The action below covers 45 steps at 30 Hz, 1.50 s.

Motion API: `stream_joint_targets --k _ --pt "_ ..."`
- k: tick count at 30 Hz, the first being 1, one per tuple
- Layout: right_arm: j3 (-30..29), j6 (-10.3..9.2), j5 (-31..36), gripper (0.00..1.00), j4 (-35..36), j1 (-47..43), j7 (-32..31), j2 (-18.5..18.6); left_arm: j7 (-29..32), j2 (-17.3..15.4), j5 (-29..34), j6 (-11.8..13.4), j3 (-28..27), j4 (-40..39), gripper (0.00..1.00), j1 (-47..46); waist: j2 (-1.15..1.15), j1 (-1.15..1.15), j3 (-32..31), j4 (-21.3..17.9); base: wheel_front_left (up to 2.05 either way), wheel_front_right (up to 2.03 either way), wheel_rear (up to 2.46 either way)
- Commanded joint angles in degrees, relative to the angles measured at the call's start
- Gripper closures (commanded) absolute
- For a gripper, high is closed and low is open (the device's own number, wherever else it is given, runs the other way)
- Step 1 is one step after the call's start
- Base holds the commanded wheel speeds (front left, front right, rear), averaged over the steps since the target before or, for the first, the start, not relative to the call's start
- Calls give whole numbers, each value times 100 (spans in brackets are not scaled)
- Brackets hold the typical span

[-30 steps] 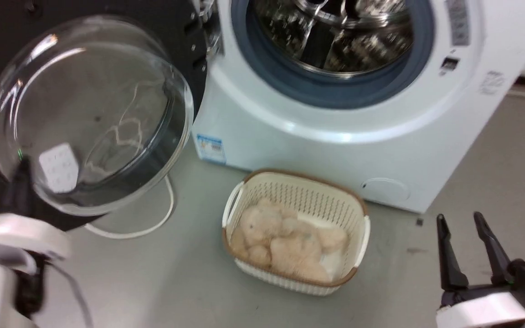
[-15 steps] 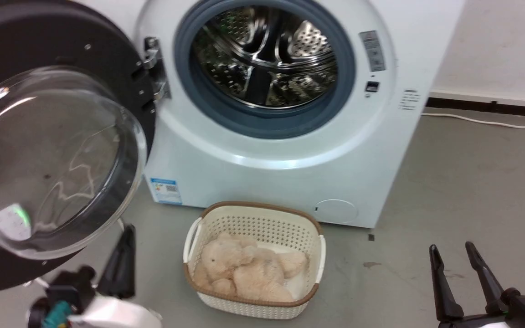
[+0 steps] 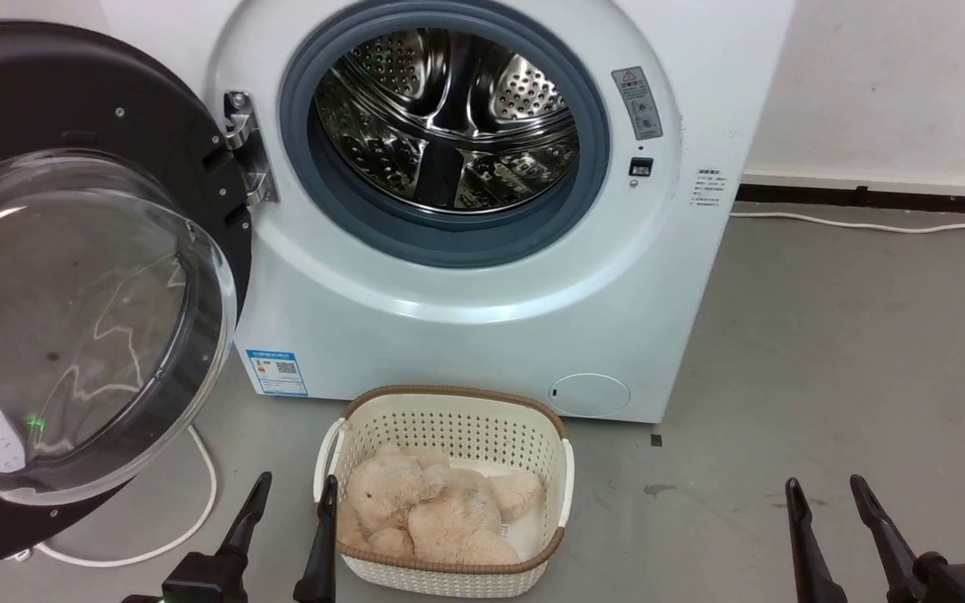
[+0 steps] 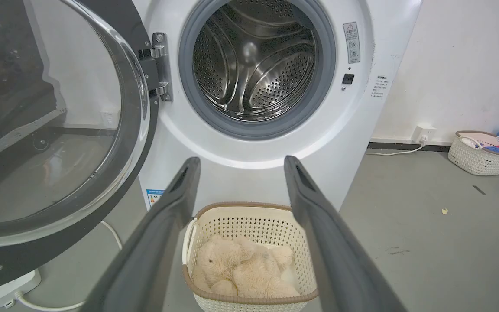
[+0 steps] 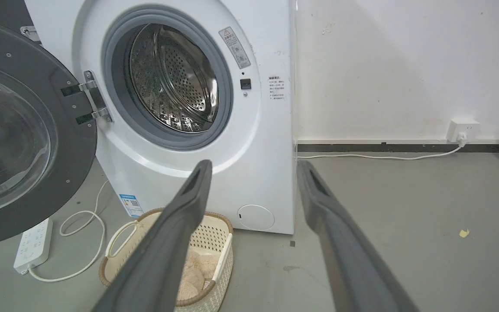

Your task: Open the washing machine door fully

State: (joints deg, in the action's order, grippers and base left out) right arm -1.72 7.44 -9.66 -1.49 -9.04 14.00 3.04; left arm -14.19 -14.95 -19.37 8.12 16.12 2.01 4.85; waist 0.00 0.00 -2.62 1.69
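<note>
The white washing machine (image 3: pixel 466 335) (image 4: pixel 249 164) (image 5: pixel 249 182) faces me with its steel drum (image 3: pixel 445 121) and grey gasket exposed. Its round black washing machine door (image 3: pixel 64 109) (image 4: pixel 59 130) (image 5: pixel 28 143), with the bulging clear glass bowl (image 3: pixel 72 327), hangs swung wide to the left on its hinge (image 3: pixel 244 146). My left gripper (image 3: pixel 294 490) (image 4: pixel 241 162) is open at the bottom, clear of the door. At the lower right my right gripper (image 3: pixel 826 490) (image 5: pixel 254 164) is open and holds nothing.
A cream basket (image 3: pixel 449 419) (image 4: pixel 249 216) (image 5: pixel 215 234) holding a beige plush toy (image 3: pixel 432 515) stands on the grey floor before the machine. A white cable (image 3: pixel 189 502) and power strip (image 5: pixel 33 245) lie under the door. Another basket (image 4: pixel 481 151) stands by the right wall.
The head view has pulled back and tilted up, showing more of the machine. My left gripper has come away from the door's lower edge to the bottom of the view.
</note>
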Motion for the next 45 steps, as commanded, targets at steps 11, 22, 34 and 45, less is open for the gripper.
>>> stream_joint_targets --k 11,22,34,45 --pt "54 5 -66 0 -117 -25 60 -16 -50 39 34 180 -44 -47 0 78 0 0 -24 -12 0 0 0" --pt "60 0 2 100 -101 49 -55 -1 76 109 102 130 -114 -33 100 -7 0 1 -11 -13 0 0 0" --pt "71 1 99 100 -76 135 -191 -2 212 220 288 35 -265 -50 100 -56 0 1 17 -29 0 0 0" --pt "81 1 180 100 -55 207 -304 -4 324 312 442 -44 -391 -64 100 -96 0 1 40 -42 0 0 0"
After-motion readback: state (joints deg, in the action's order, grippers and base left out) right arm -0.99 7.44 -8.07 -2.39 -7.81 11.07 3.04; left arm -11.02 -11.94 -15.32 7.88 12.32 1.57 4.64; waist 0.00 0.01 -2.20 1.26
